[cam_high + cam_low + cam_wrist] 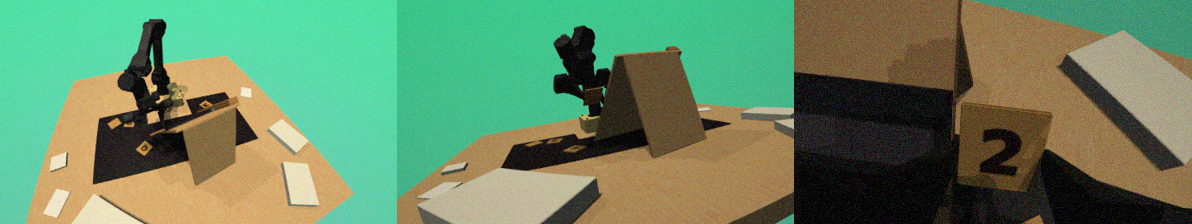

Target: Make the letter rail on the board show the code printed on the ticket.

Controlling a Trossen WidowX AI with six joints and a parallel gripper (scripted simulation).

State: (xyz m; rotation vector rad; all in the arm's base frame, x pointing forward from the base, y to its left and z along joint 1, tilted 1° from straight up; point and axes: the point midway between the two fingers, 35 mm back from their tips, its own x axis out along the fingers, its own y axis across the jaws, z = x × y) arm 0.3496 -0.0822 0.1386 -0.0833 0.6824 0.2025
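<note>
My gripper (594, 101) (1000, 150) is shut on the tile marked 2 (593, 95) (1002, 150). It holds this tile raised beside one end of the tilted board (212, 144) (666, 105) (869, 37). In the wrist view the tile is upright and readable, its left edge close to the board's side edge; I cannot tell if they touch. A tile with a round letter (144, 147) (575, 148) and two others (114, 123) (129, 123) lie on the dark mat (119, 165). An X tile (206, 105) lies behind the board. The rail's contents and the ticket's code are not readable.
A pale yellowish block (589, 123) stands near the arm. White slabs lie around the counter (95, 95), including a thick one (301, 185) (1134, 95) and a large one at the front (508, 193). The board's back panel stands on the bare wood past the mat.
</note>
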